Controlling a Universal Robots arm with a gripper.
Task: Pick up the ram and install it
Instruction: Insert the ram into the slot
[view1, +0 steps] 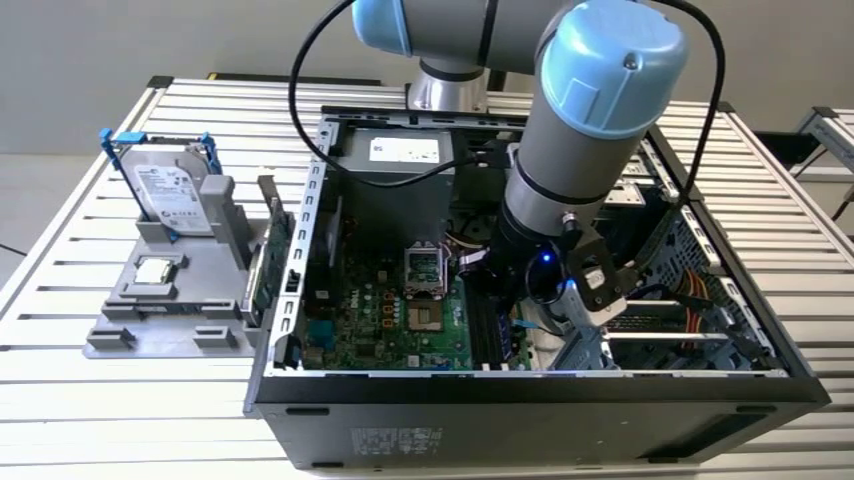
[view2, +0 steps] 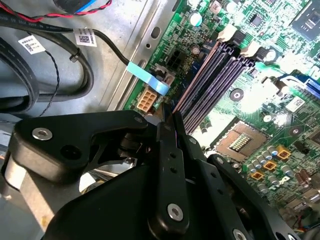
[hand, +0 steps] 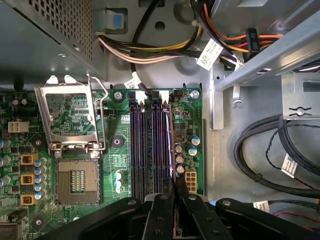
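The arm reaches down into the open computer case (view1: 534, 385) standing on the slatted surface (view1: 120, 400); you see the gripper (view1: 534, 285) low over the motherboard (view1: 380, 320), toward the exterior view's right of the processor socket (view1: 422, 268).

In both wrist views the fingers (hand: 176, 192) are drawn nearly together, pinching the ram (hand: 170, 145) edge-on. It appears as a thin dark strip standing along the outermost of the memory slots (hand: 147, 145), the one nearest the white power connector (hand: 190, 178). Whether it already rests in the slot or hangs just above it, you cannot tell.

Step in hand, as judged: insertion, the pick-up being complete. Seating calls for the stick to stay parallel to its slot and upright, with a straight downward press, evenly applied, until the end latches (view2: 252, 48) close. Any tilt risks jamming the card edge against the slot wall.
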